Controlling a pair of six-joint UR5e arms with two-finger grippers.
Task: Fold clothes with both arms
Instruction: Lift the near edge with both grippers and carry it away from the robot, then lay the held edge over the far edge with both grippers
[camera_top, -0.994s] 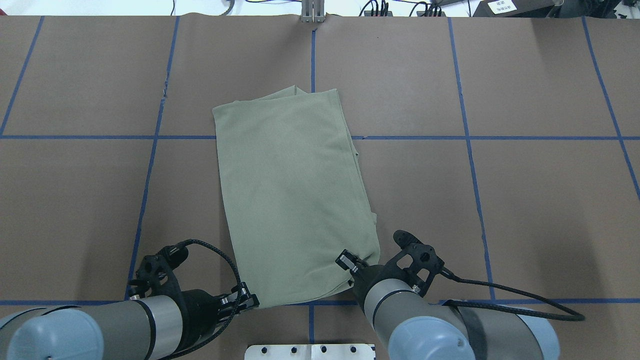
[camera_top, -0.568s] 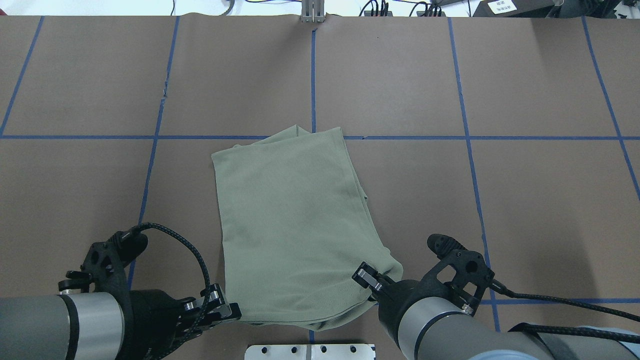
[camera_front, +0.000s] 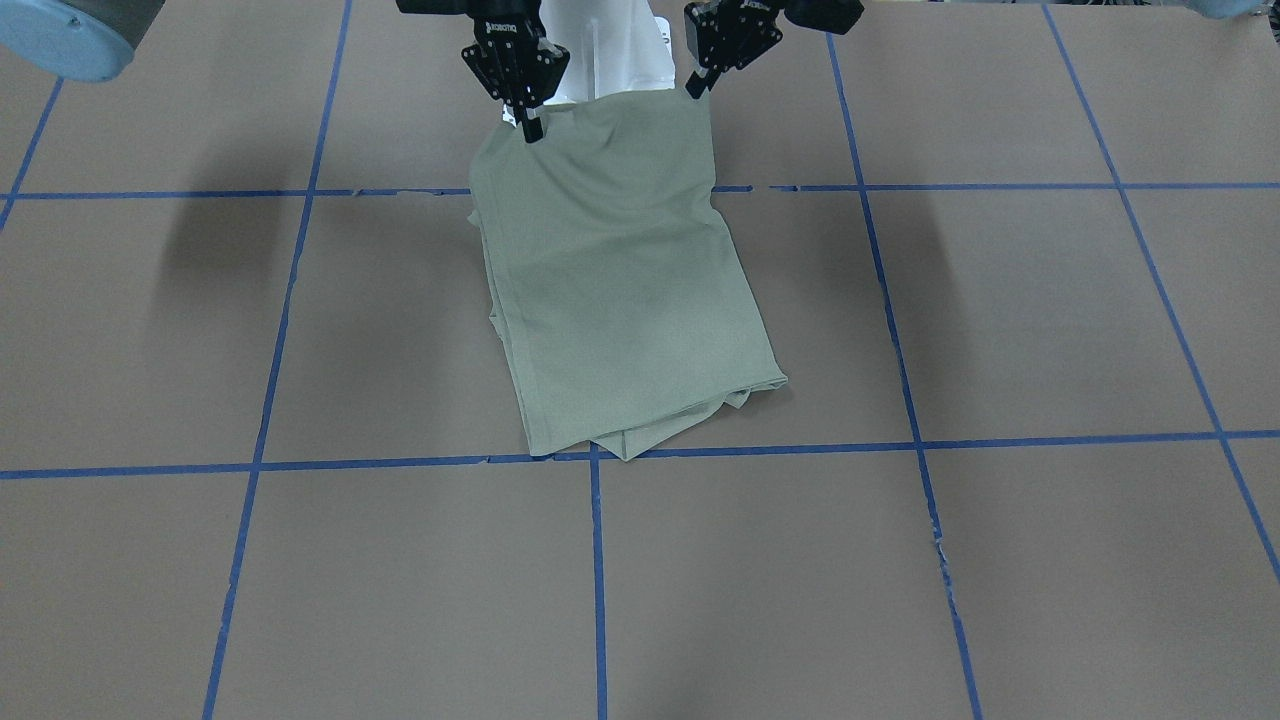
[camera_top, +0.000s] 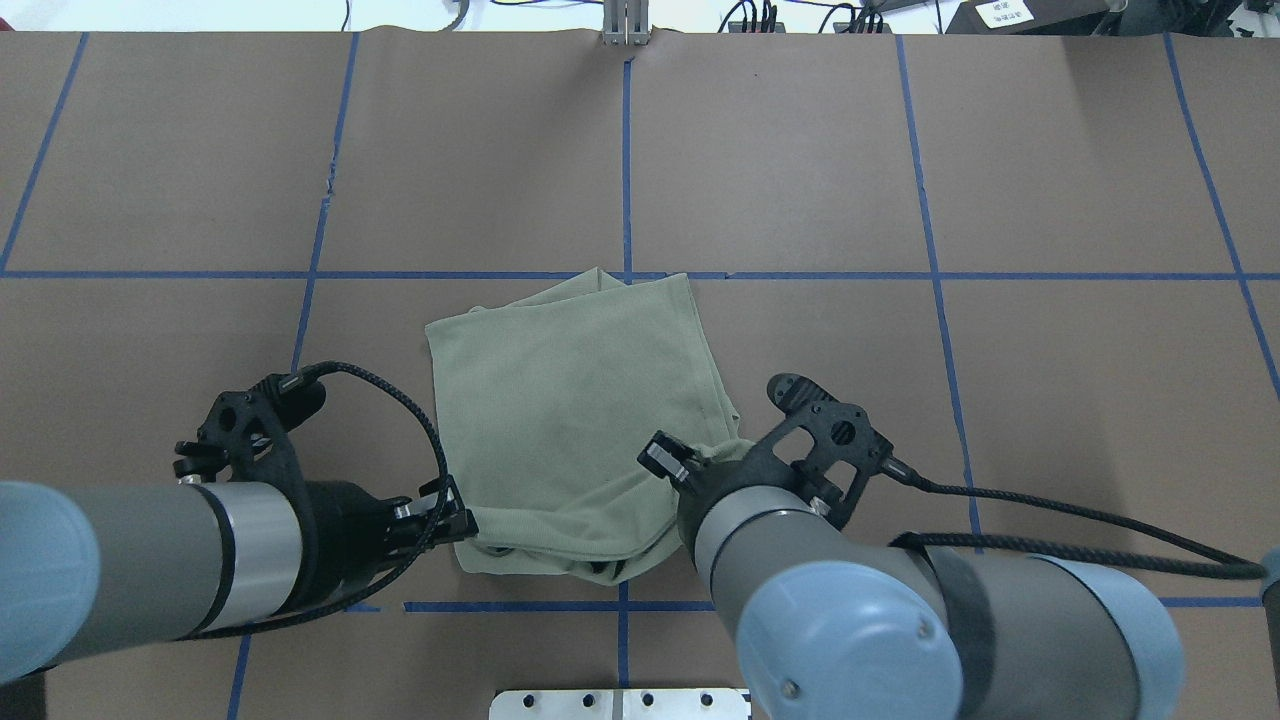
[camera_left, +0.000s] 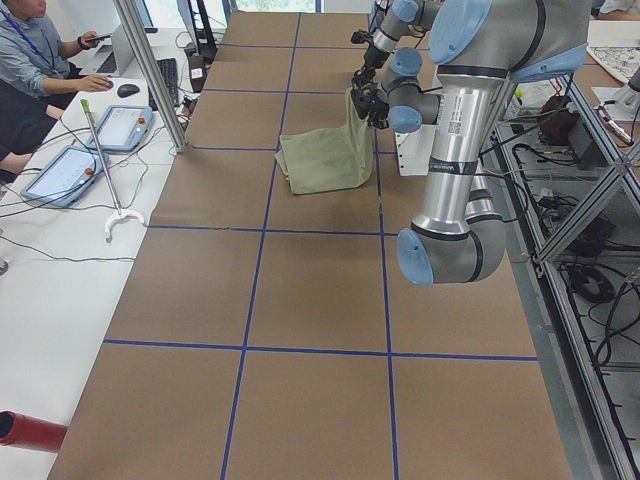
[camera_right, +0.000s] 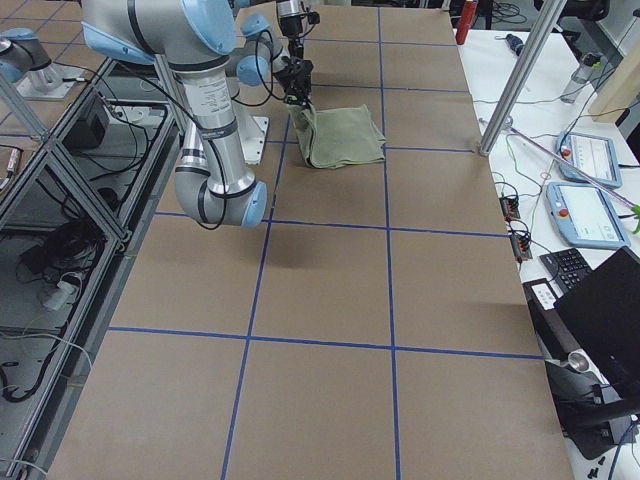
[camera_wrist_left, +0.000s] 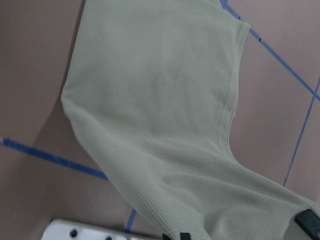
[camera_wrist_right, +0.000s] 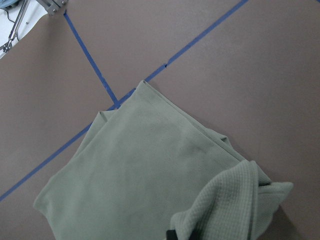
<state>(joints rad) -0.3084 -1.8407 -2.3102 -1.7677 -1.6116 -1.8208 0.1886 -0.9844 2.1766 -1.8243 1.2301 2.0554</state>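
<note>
Across the table from the robot, the front camera shows the green shirt (camera_front: 620, 290) folded into a long strip on the brown table (camera_front: 1000, 300). Its far end rests by a blue tape line (camera_front: 400, 465), and its robot-side edge is raised off the surface. The right gripper (camera_front: 531, 128) grasps one raised corner and the left gripper (camera_front: 694, 92) the other. Both pairs of jaws are clenched on cloth, in front of the white pedestal (camera_front: 615, 55).

From overhead, the shirt (camera_top: 560, 400) sits at mid-table with its near part lifted and its layers sagging between the arms. The left gripper (camera_top: 458, 524) pinches the left corner. The right gripper (camera_top: 668, 466) pinches the right corner, a little further forward.

Along the table from the robot's left, the shirt (camera_left: 320, 160) slopes from the grippers down to the table. A person (camera_left: 30, 45) sits at a side desk near two tablets (camera_left: 125, 125).

From the robot's right end, the shirt (camera_right: 345, 135) hangs from the grippers beyond the near right arm (camera_right: 200, 100).

On the left wrist camera, the shirt (camera_wrist_left: 160, 100) fills most of the frame, with waffle-knit cloth running up close to the lens. A white plate (camera_wrist_left: 75, 232) with bolt holes shows at the bottom.

On the right wrist camera, a bunched knit corner sits close to the lens. The rest of the shirt (camera_wrist_right: 130, 170) spreads flat beyond it, its far corner touching a tape line.
</note>
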